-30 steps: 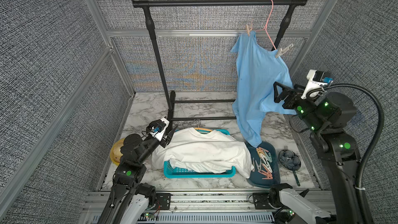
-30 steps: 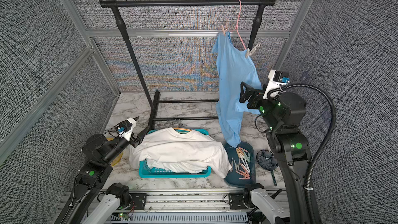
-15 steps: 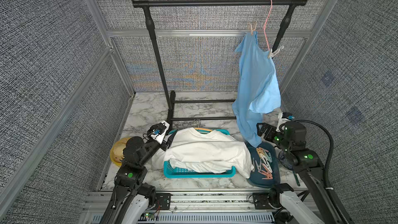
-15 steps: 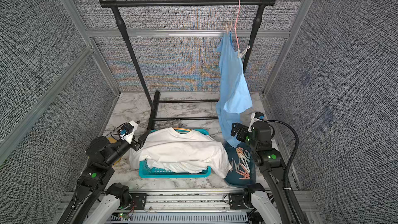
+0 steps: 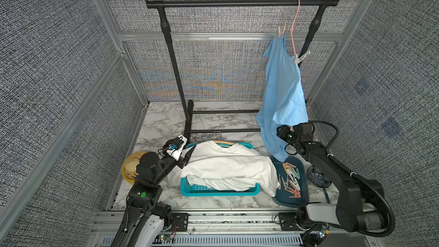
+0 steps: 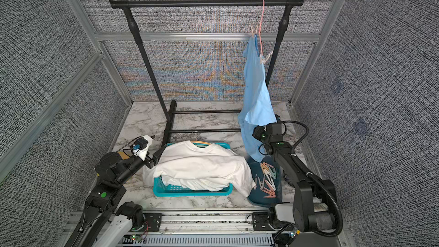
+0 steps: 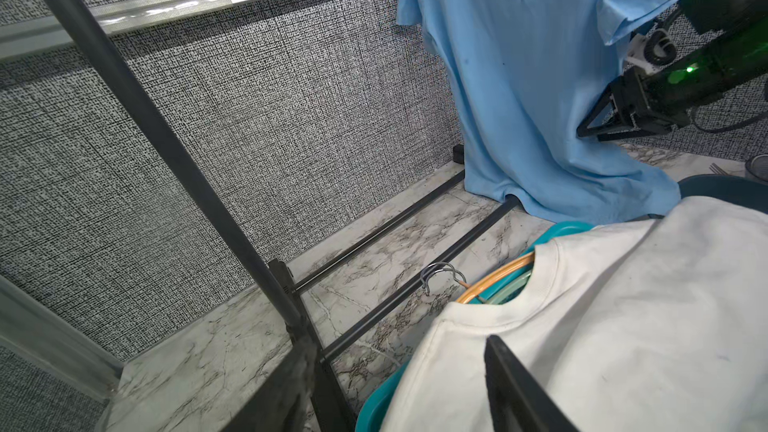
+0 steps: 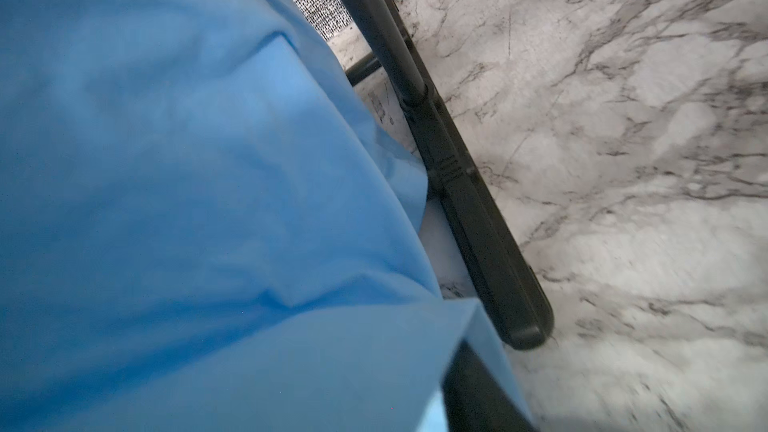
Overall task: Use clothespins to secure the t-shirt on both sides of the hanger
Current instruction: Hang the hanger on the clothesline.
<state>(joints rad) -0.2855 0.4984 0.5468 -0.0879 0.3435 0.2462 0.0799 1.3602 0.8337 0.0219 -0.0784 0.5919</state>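
R gripper (image 7: 590, 131) dropped from shoulder ht to shirt (image 5: 283, 86) hem, basket's (image 5: 190, 192) 2 o'clock; jaw gap unclear. L gripper (image 5: 188, 152) was spread. Both pegs (image 5: 299, 58) on hanger (image 5: 294, 34): we judged pinning done.

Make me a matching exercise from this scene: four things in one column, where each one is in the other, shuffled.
Things:
1. blue t-shirt
2. white t-shirt
3. loose clothespins
4. pink hanger

Places:
A. in the dark tray
B. hooked on the black rail
C. draped over the teal basket
D. pinned on the hanger

Pairs: 1-D, 2-C, 3-A, 4-B
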